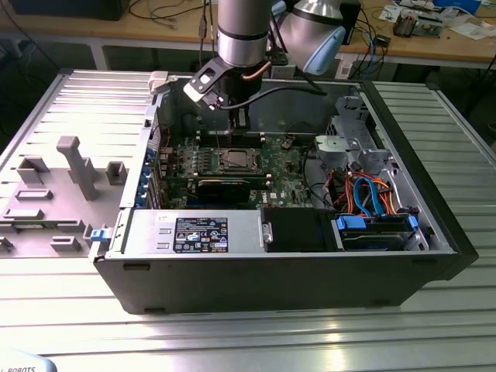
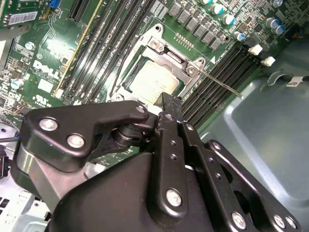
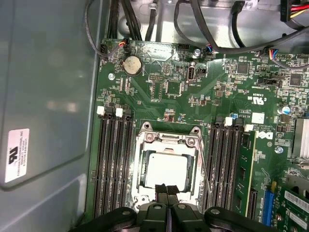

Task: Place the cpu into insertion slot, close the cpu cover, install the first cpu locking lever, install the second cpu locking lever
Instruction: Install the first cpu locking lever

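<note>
- Cpu (image 3: 170, 170) lies flat under the closed cpu cover (image 3: 167, 139), near the middle of the motherboard (image 3: 159, 87).
- Gripper (image 3: 167, 188) hovers at the cover's edge, clenched, grasping nothing.
- Wire lever (image 3: 204, 169) runs beside the cover.

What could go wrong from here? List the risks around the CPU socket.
1. A thin locking lever juts free over the memory slots. If pushed, it might slip off the end effector and spring back.
2. The end effector's closed tips sit at the edge of the cpu cover, close to the cpu. A skewed push could scrape either.
</note>
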`<state>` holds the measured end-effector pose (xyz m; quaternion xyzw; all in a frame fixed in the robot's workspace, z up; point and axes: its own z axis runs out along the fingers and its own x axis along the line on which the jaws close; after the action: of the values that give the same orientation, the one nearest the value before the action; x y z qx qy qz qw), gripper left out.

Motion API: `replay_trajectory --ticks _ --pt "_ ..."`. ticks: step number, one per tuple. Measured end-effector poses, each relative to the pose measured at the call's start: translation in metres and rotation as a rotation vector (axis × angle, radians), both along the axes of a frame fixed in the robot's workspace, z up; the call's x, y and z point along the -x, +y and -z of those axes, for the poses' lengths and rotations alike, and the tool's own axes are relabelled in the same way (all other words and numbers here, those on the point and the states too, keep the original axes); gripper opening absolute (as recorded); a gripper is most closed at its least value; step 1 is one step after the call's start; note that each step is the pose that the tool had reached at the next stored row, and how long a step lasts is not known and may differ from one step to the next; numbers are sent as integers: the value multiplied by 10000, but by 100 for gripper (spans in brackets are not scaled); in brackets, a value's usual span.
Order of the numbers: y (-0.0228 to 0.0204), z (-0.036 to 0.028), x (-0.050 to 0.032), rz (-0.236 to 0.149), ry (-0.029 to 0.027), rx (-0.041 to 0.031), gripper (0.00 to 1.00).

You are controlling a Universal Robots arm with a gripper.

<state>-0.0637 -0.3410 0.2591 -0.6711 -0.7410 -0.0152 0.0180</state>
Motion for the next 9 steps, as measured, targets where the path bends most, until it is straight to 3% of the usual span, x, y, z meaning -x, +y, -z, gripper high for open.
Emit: replay_trajectory --ticks 9 --pt "0 -101 0 0 0 0 11"
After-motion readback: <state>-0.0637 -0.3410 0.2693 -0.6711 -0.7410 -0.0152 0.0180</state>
